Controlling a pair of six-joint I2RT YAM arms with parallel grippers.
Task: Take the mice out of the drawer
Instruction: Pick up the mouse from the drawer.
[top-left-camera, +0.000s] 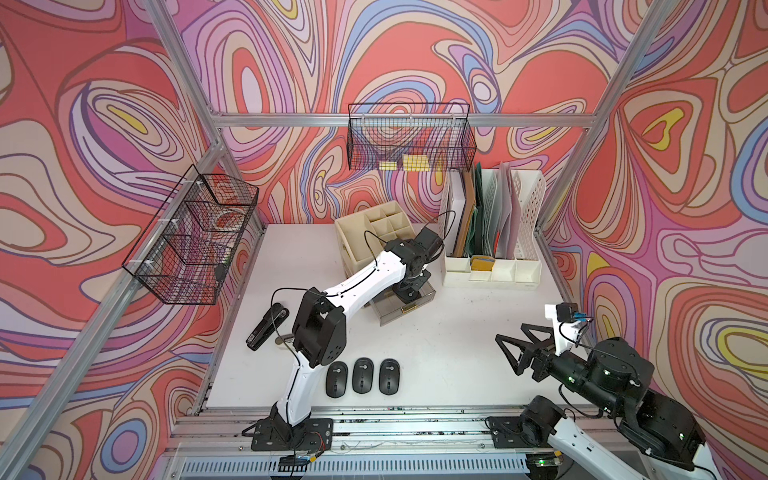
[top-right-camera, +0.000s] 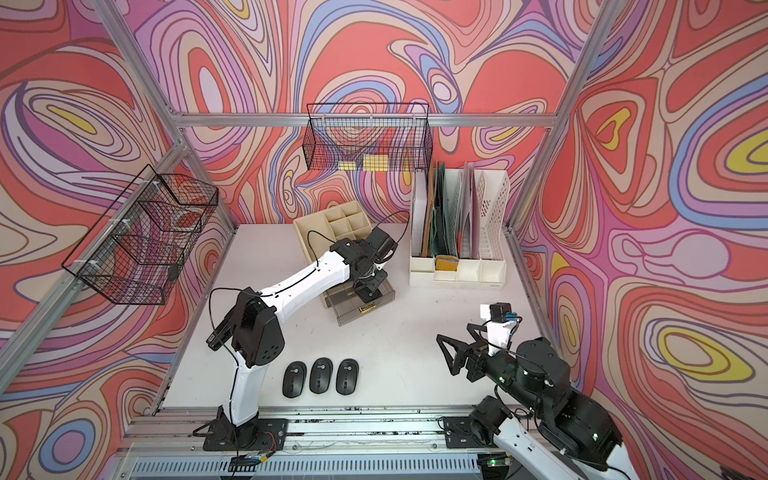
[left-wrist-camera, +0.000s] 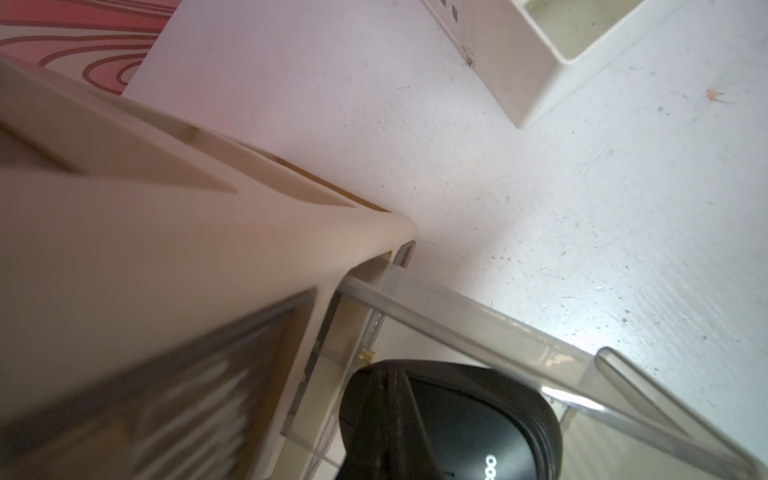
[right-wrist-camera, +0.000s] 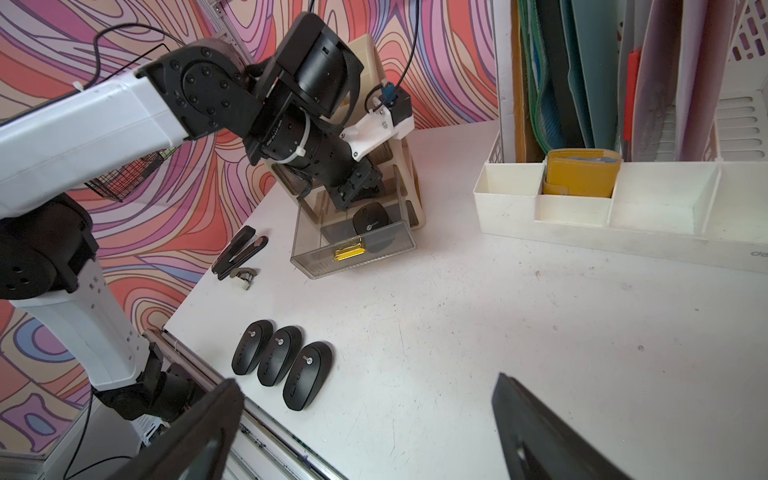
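Smoky drawer (right-wrist-camera: 307, 232) hems mouse (right-wrist-camera: 371, 220), closed left end effector (right-wrist-camera: 361, 193) (right end effector (top-left-camera: 510, 331) wide)

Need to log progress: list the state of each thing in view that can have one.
Clear plastic drawer with a gold handle: pulled open.
Black oval mouse in the drawer: not yet out.
Three black oval mice on the white table: out, in a row.
Left hand: shut, in the drawer at that mouse.
Right hand: open, empty, above the table.
Long black stapler: lying on the table, arms parted.
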